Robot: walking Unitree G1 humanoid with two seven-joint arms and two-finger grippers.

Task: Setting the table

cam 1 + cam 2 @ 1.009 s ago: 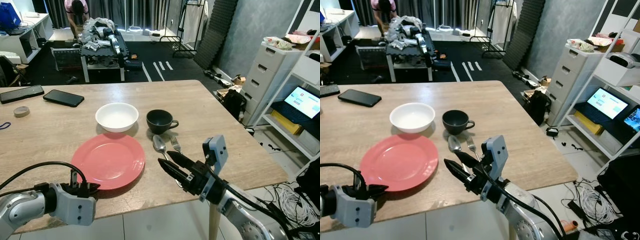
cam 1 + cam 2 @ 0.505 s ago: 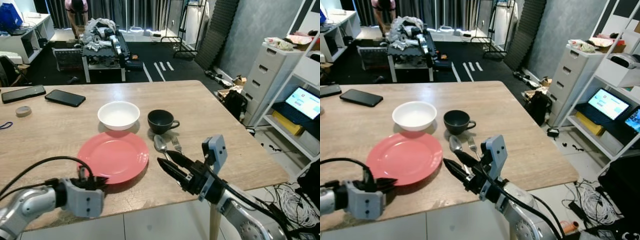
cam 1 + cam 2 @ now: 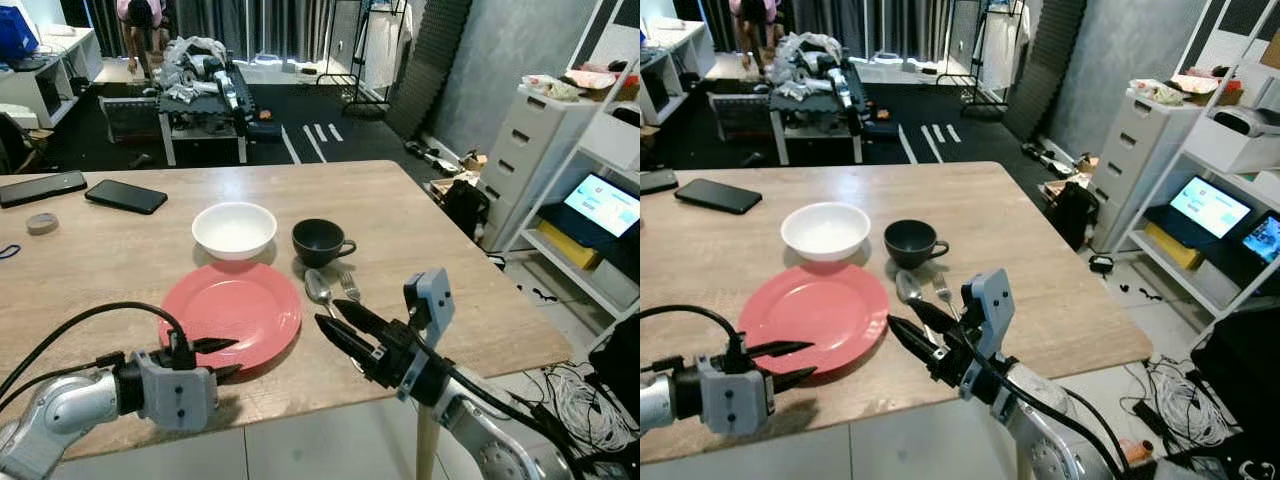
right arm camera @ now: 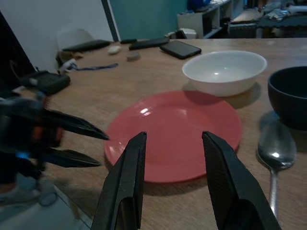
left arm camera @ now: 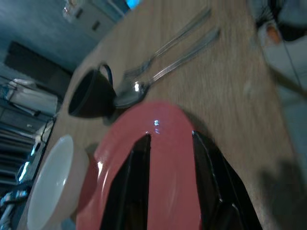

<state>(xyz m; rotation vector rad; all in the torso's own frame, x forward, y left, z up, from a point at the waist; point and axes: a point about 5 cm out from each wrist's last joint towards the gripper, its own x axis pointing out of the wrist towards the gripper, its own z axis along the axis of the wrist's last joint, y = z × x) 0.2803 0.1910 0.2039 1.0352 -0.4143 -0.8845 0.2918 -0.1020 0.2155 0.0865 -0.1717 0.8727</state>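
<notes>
The left gripper [image 3: 222, 358] is held open and empty, its fingers bracketing the near rim of the pink plate [image 3: 232, 312] directly ahead (the nearer arm). The right gripper [image 3: 335, 335], likewise open and empty, is pointed at the plate's middle; the spoon [image 3: 320, 290] lies off to the gripper's right.

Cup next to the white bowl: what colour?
Black cup, handle included; clearest in the left eye view.
</notes>
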